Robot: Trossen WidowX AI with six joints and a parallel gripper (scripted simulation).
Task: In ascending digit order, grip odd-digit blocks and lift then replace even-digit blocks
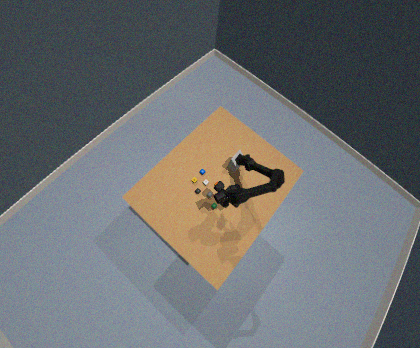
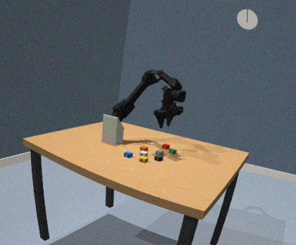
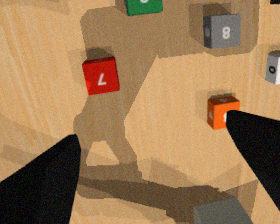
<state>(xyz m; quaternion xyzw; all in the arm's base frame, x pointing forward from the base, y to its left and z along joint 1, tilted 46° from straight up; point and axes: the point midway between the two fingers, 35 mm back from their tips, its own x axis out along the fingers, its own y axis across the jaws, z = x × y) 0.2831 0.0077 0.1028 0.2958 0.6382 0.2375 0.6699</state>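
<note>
My gripper (image 2: 165, 125) (image 3: 153, 130) is open and empty, high above the table. In the wrist view, the red block (image 3: 101, 76) (image 2: 165, 146) shows 7, beyond the left fingertip. The orange block (image 3: 222, 112) (image 2: 144, 148) is beside the right fingertip, which partly covers its digit. The grey block (image 3: 223, 31) (image 2: 159, 153) shows 8. The white block (image 3: 279, 68) (image 2: 144, 153) shows 0, cut by the frame edge. The green block (image 3: 144, 6) (image 2: 173, 151) is cut off at the top. Blue (image 2: 128, 154), yellow (image 2: 143, 159) and black (image 2: 158, 158) blocks show no readable digits.
The blocks stand close together on the wooden table (image 1: 168, 192) (image 2: 72, 155). The arm's pale base block (image 2: 112, 130) stands behind them to the left in the exterior view. Shadows of the arm fall across the table. The arm hides the red block in the top view.
</note>
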